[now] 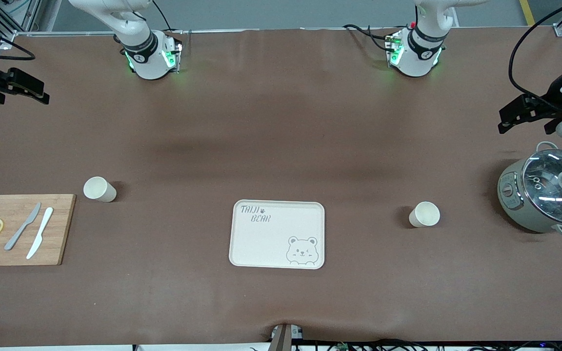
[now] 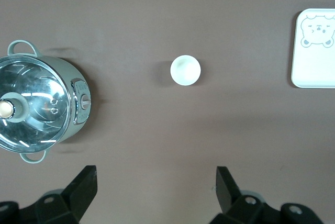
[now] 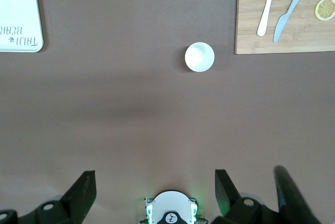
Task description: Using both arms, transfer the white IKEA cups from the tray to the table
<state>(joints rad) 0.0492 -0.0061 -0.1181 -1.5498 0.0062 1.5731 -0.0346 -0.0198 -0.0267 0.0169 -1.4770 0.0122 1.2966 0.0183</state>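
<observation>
Two white IKEA cups stand upright on the brown table, one on each side of the bear tray [image 1: 271, 241]. One cup [image 1: 99, 189] [image 3: 199, 57] stands beside the cutting board, toward the right arm's end. The other cup [image 1: 424, 214] [image 2: 185, 70] stands beside the pot, toward the left arm's end. My left gripper [image 1: 525, 122] [image 2: 156, 182] hangs open and empty over the left arm's end. My right gripper [image 1: 17, 95] [image 3: 155, 185] hangs open and empty over the right arm's end.
A wooden cutting board [image 1: 56, 229] with two knives and two lemon slices lies at the right arm's end. A grey-green pot with a glass lid [image 1: 544, 190] [image 2: 36, 110] stands at the left arm's end. The arms' bases [image 1: 151, 58] stand along the table's robot edge.
</observation>
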